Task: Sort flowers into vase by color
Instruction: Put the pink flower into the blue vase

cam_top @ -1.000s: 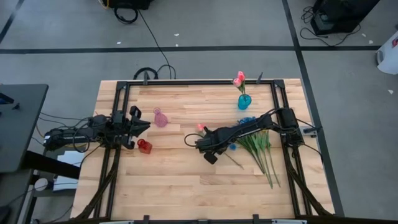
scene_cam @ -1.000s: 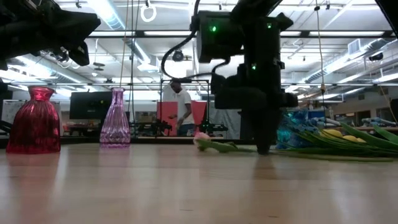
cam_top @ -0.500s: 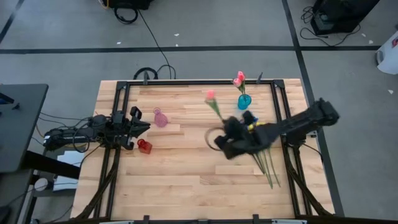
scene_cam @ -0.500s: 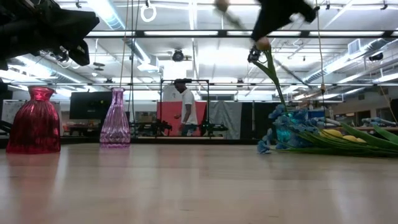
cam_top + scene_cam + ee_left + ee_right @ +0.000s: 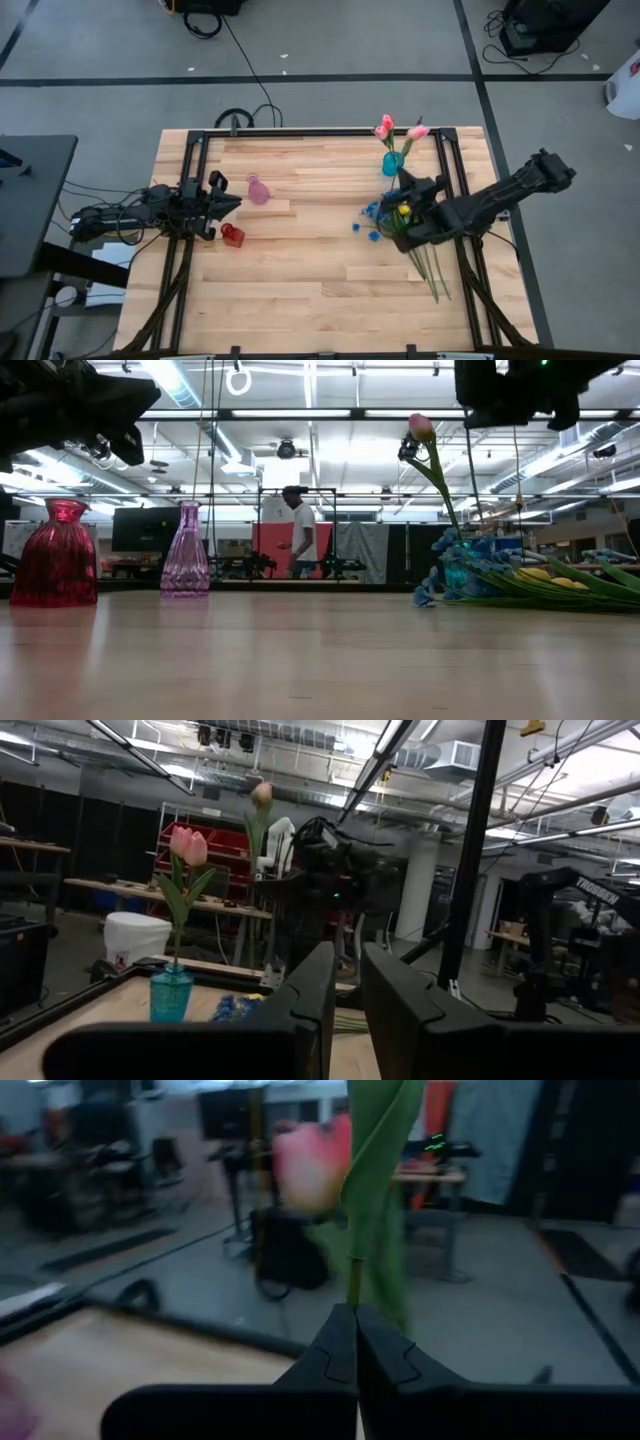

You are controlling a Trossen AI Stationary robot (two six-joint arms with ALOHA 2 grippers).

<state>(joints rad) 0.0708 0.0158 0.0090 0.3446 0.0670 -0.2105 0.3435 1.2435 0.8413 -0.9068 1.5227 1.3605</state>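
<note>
My right gripper (image 5: 408, 186) is raised just on the near side of the small teal vase (image 5: 392, 163) and is shut on a pink tulip whose bloom (image 5: 418, 131) stands beside the vase. The vase holds pink tulips (image 5: 384, 127), which show with it in the left wrist view (image 5: 187, 845). Blue blossom sprays (image 5: 375, 214), yellow tulips (image 5: 403, 209) and long green stems (image 5: 431, 266) lie on the table under the right arm. My left gripper (image 5: 236, 203) waits at the left edge with only a narrow gap between its fingers, between a pink vase (image 5: 258, 190) and a red vase (image 5: 232, 234). My right gripper pinches the pink tulip's green stem (image 5: 354, 1285) between its two fingertips (image 5: 340, 1342). The stem rises out of the fingertips to the leaf (image 5: 378, 1120) and the bloom (image 5: 310, 1165). The tulip is lifted clear of the table. The fingers hide the part of the stem below them.
The pink vase (image 5: 186, 550) and red vase (image 5: 55, 555) stand upright at the table's left. Black rails (image 5: 452, 170) run along the table's sides. Bare wood (image 5: 300, 260) lies between the two arms. A person (image 5: 297, 540) stands in the room beyond the table.
My right gripper, shut on the pink tulip that lay at mid-table, has risen and swung toward the far right edge, ending beside the teal vase. The tulip went from lying on the wood to being held high. The blue sprays it had covered now show.
</note>
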